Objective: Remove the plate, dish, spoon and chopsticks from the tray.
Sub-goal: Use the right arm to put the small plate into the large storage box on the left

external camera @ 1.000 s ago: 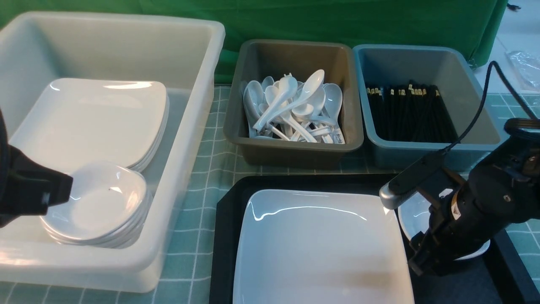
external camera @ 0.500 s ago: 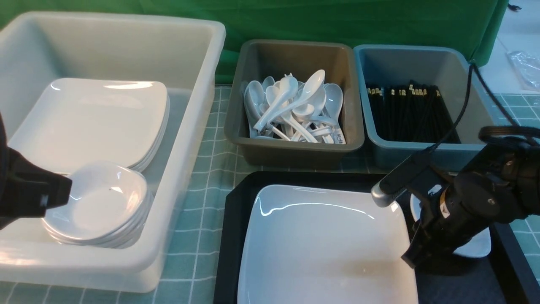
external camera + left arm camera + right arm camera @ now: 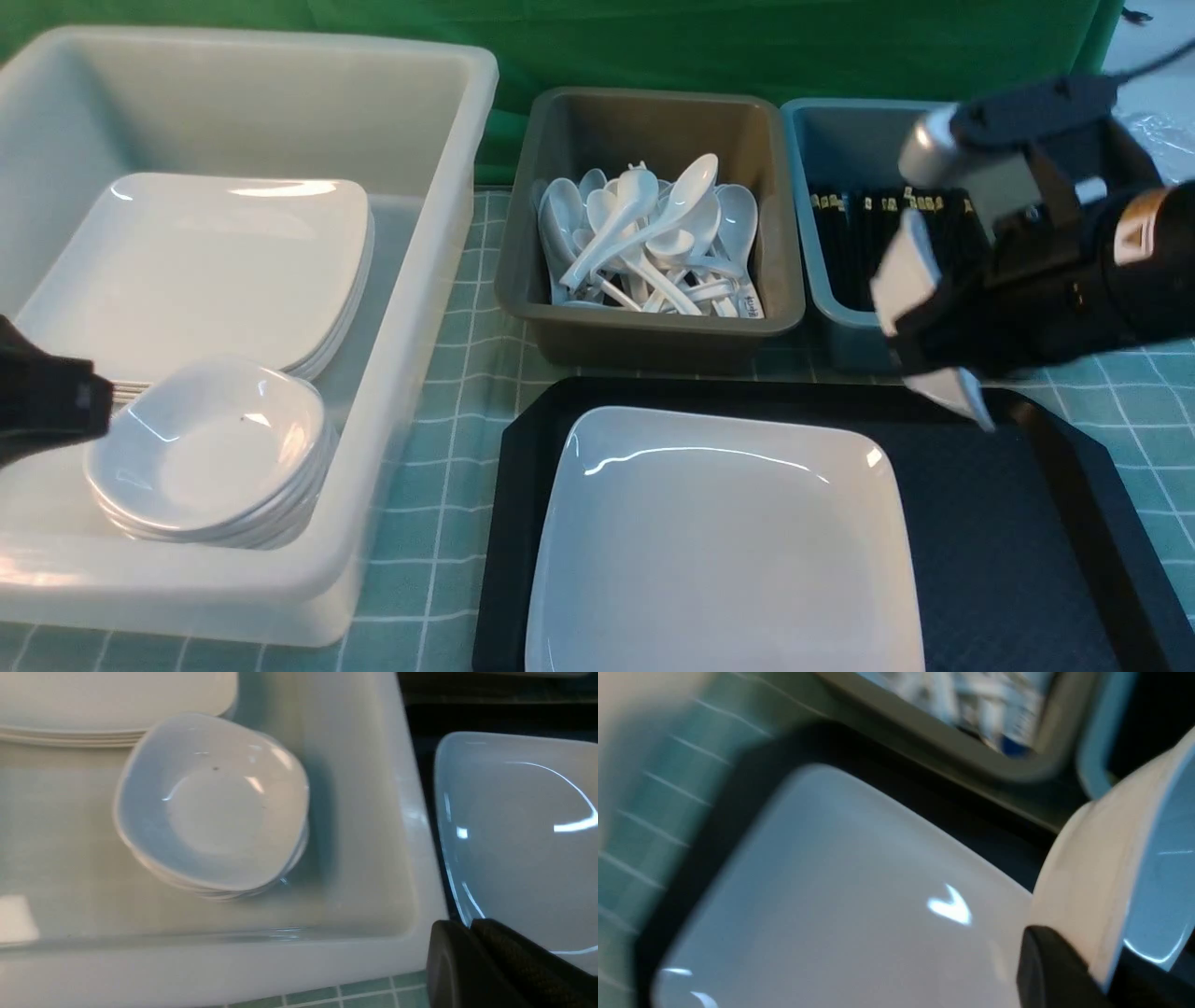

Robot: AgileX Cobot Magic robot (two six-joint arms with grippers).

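The black tray (image 3: 999, 532) lies at the front right with the large white plate (image 3: 728, 541) on its left half. My right gripper (image 3: 926, 338) is shut on the rim of the small white dish (image 3: 906, 271) and holds it tilted on edge in the air above the tray's far right corner. The right wrist view shows the dish (image 3: 1106, 868) clamped by a black finger (image 3: 1045, 961), with the plate (image 3: 840, 896) below. My left gripper (image 3: 98, 403) is shut and empty over the white tub's front. No spoon or chopsticks show on the tray.
A big white tub (image 3: 411, 392) at the left holds stacked plates (image 3: 205, 271) and a stack of small dishes (image 3: 210, 448). Behind the tray, a grey tub (image 3: 653, 341) holds several spoons and a blue tub (image 3: 840, 327) holds black chopsticks.
My right gripper has shut on the dish and lifted it from the tray's right side, up and back toward the blue tub. The tray and plate slid slightly right. The left gripper moved a little left.
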